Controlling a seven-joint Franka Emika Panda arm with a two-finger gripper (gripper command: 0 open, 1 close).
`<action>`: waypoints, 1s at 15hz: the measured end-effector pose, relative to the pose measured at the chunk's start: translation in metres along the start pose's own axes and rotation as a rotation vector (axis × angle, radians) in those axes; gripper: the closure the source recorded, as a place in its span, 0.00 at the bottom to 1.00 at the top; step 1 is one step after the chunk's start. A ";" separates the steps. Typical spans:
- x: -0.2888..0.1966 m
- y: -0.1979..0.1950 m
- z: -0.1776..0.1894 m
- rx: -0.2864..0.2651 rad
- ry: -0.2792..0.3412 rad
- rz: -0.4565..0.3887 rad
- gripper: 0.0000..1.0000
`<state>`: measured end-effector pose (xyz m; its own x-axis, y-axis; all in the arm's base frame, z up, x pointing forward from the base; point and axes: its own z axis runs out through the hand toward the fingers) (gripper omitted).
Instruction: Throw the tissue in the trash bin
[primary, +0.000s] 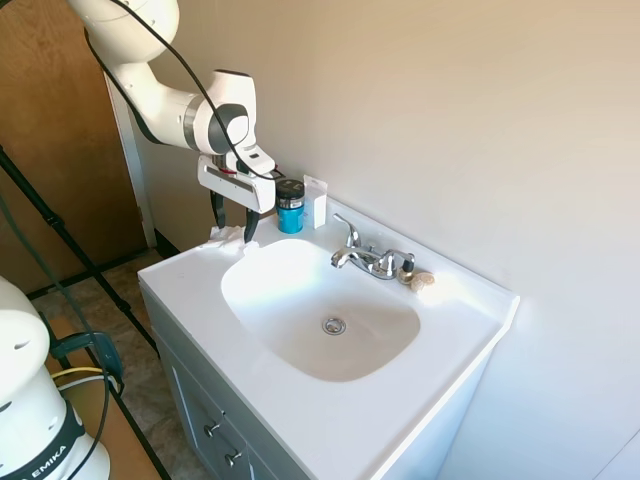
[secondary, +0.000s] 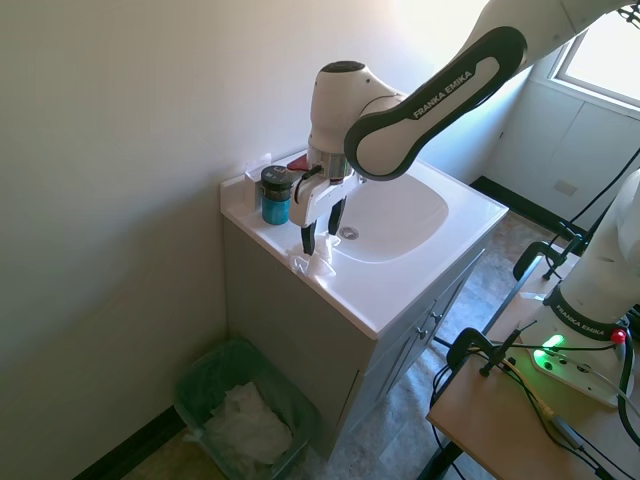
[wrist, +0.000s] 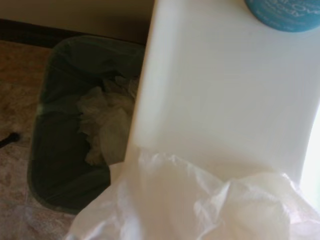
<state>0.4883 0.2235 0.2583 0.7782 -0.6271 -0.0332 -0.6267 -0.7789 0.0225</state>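
The tissue (primary: 224, 238) is a small crumpled wad of thin white paper, wrinkled and slightly translucent at its folds; it lies on the white surface (primary: 300, 420) at the corner beside the sink basin (primary: 320, 310), right at the side edge that overhangs the trash bin (secondary: 245, 405). In the wrist view the tissue (wrist: 200, 200) fills the near part of the picture, with the bin (wrist: 75, 125) visible on the floor past the surface's edge (it is dark green, lined, and already has crumpled white paper in it).

The surface is a glossy white vanity top set against a beige wall. Along its back edge stand a blue jar with a dark lid (primary: 290, 207) and an upright flat white piece (primary: 316, 201), then a chrome faucet (primary: 368, 258) and a tan lumpy object (primary: 420, 281) next to it. The cabinet below has small metal knobs. The floor is mottled brown tile.

The end effector (primary: 232, 228) points straight down over the tissue, its dark fingers fully open. The tips are at the wad, one on each side, and it is not clamped between them.
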 end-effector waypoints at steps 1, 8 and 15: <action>0.003 -0.001 0.005 -0.005 -0.003 0.010 0.00; 0.003 -0.003 0.015 -0.031 -0.014 0.032 1.00; 0.006 -0.001 0.015 -0.038 -0.031 0.045 1.00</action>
<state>0.4929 0.2210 0.2436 0.7474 -0.6614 -0.0623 -0.6585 -0.7500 0.0626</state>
